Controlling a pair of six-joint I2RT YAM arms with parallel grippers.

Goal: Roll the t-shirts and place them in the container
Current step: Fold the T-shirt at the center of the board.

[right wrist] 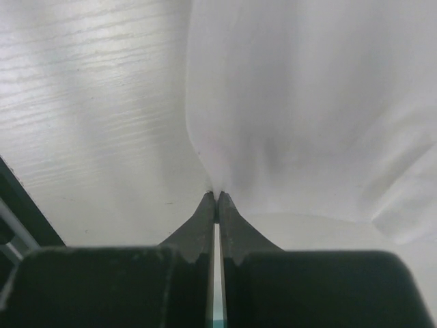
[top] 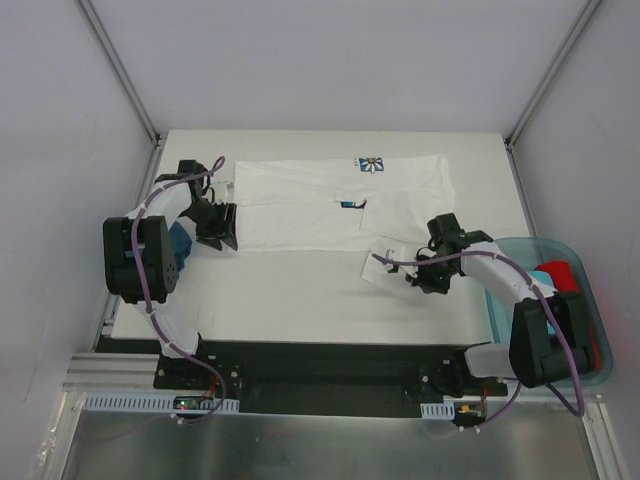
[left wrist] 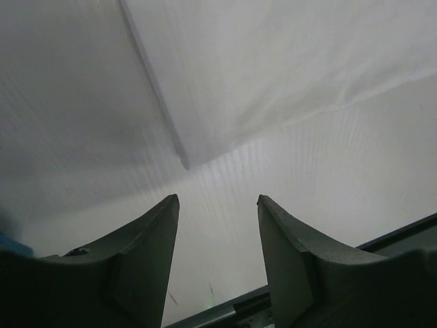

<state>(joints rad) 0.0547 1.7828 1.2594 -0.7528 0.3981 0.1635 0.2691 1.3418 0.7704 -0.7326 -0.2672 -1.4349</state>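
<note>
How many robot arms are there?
2. The left arm is on the left, reaching the left end of the white t-shirt. The right arm is on the right, beside the blue bin, its gripper pinching the t-shirt. None looks hidden.

Soft matt white cloth t-shirt [top: 340, 205]; smooth wood-grain table [top: 300, 300], slight sheen; glossy see-through blue plastic bin [top: 545, 241] right.
</note>
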